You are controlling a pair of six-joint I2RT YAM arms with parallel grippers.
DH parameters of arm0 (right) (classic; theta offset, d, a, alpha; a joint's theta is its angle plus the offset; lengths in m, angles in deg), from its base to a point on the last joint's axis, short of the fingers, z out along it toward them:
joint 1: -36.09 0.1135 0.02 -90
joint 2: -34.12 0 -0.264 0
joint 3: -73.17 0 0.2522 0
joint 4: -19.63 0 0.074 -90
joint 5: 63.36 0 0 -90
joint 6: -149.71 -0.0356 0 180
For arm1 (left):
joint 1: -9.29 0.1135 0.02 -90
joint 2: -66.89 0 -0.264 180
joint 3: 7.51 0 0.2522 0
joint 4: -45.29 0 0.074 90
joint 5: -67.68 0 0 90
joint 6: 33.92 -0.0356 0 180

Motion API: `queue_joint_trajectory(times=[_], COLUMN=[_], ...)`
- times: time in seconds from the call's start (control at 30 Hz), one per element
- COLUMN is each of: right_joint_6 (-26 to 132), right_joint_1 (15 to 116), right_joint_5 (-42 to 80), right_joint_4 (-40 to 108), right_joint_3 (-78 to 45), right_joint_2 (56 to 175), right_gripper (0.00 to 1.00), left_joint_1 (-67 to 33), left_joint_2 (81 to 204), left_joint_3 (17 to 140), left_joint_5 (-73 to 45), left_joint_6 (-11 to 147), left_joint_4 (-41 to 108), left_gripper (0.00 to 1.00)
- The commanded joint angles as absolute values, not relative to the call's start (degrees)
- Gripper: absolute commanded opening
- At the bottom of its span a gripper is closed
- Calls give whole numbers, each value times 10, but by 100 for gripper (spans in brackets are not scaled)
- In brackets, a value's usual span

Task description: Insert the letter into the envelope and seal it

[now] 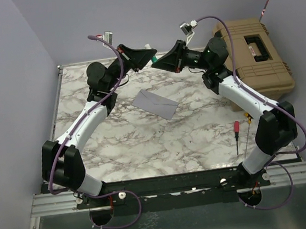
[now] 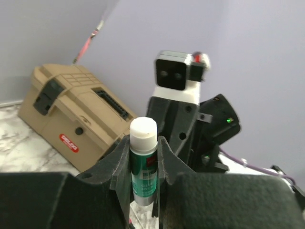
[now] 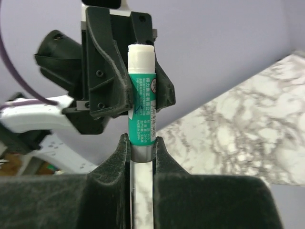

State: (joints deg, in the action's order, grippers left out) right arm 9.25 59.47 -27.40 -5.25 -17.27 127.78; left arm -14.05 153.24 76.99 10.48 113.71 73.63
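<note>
The grey-lavender envelope (image 1: 155,103) lies flat on the marble table (image 1: 145,143), below and between the two raised arms. The letter is out of view. A green glue stick (image 2: 143,167) (image 3: 141,105) hangs in the air between the grippers, white end up. My left gripper (image 2: 143,143) (image 1: 145,57) is shut on its green body. My right gripper (image 3: 141,145) (image 1: 162,63) faces the left one, and its fingertips (image 3: 122,148) pinch the stick's grey lower end.
A tan tool case (image 1: 254,53) (image 2: 71,114) stands at the back right corner. A red-handled screwdriver (image 1: 236,132) and a thin yellow-handled tool (image 1: 246,119) lie near the right arm. Lavender walls close in the left, back and right sides.
</note>
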Motion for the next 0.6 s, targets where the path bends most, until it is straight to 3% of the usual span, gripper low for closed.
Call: queue_joint_trajectory(times=[0.0, 0.13, 0.47, 0.57], right_joint_6=[417, 613, 857, 826], right_joint_1=[642, 683, 788, 791], right_joint_5=[-108, 112, 576, 568], right_joint_4=[257, 301, 108, 150], right_joint_3=[-230, -220, -192, -204], right_joint_2=[1266, 1269, 1326, 1334], right_gripper=[0, 0, 0, 1], left_joint_1=[-146, -146, -147, -146], left_joint_2=[1498, 1482, 1469, 1472], left_joint_3=[749, 729, 718, 734], left_joint_5=[54, 18, -47, -51], left_joint_6=[1124, 1106, 1080, 1077], left_joint_4=[744, 732, 687, 667], left_gripper=[0, 0, 0, 0])
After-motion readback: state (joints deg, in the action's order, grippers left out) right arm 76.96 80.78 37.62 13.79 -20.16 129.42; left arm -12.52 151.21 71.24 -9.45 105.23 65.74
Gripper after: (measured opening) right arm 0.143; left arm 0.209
